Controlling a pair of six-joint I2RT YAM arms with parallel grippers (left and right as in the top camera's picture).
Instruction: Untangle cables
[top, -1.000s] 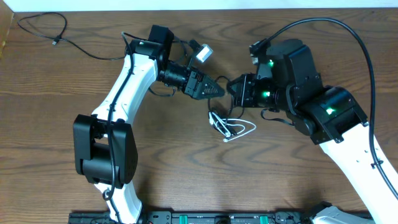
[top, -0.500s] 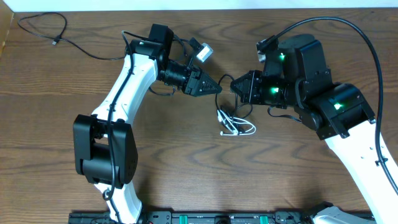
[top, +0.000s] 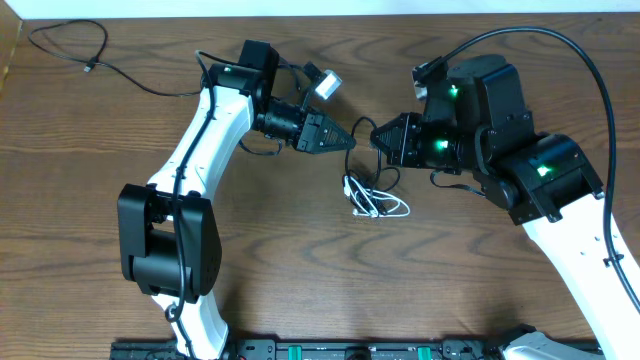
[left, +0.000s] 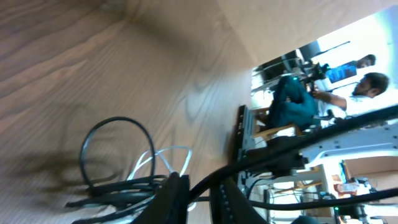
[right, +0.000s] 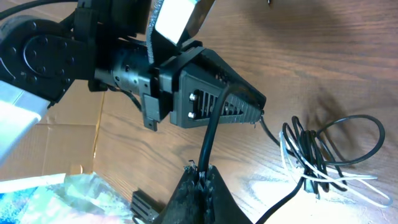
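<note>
At mid-table, slightly toward the far edge, left gripper (top: 347, 140) and right gripper (top: 377, 137) sit tip to tip, the right pinched closed and the left still closing on a black strand of the cables (top: 372, 198), which are bundled just below them.

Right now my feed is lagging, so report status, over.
Shut on black cable: right fingers. Tangled bundle with white cable hangs below. Nothing blocking.

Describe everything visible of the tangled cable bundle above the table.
The cable bundle is thin black cord in loose loops with a white cord tangled through. It hangs above the wooden table, near both grippers. One black strand rises into the right gripper, pinched there; another thin strand runs to the tip of the left gripper.
</note>
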